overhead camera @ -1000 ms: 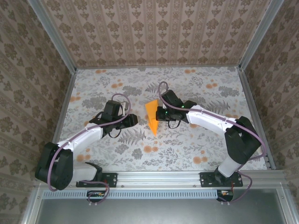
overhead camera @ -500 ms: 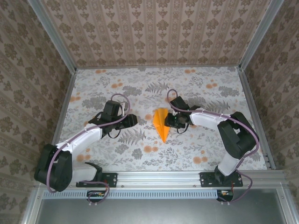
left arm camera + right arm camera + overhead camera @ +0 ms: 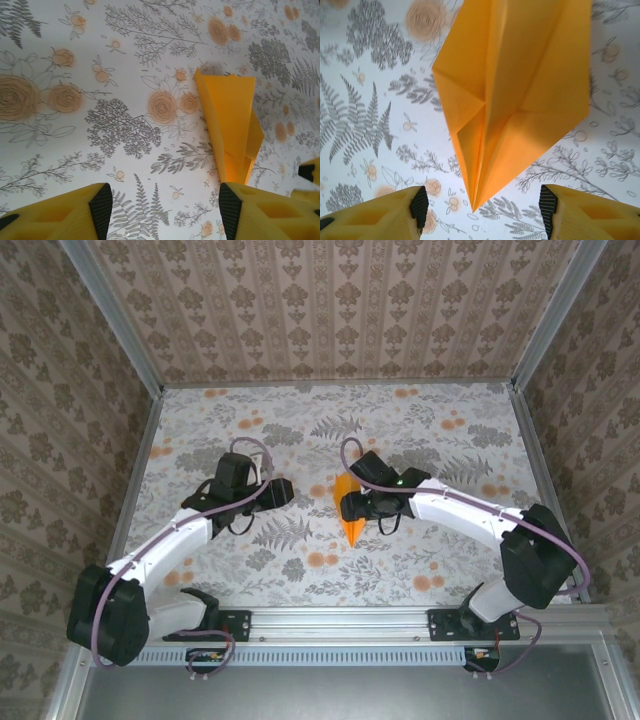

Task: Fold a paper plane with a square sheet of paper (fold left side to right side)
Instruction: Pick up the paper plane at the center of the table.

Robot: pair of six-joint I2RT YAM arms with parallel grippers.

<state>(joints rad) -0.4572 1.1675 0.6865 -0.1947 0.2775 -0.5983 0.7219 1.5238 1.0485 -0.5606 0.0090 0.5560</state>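
The square sheet of paper is folded into a bright orange paper plane, a narrow dart lying on the floral cloth with its point toward the near edge. My right gripper hovers over its middle and hides part of it. In the right wrist view the paper plane shows a centre crease and raised flaps, and its tip lies between the fingers of the open right gripper, which touch nothing. My left gripper stands open to the left of the paper plane; the left gripper holds nothing.
The floral cloth covers the whole table, with papered walls on three sides and an aluminium rail along the near edge. Open cloth lies behind and to either side of the arms.
The right gripper has opened and let go of the paper, which stood raised a second ago and now lies on the cloth. The left gripper has opened wider and risen slightly.
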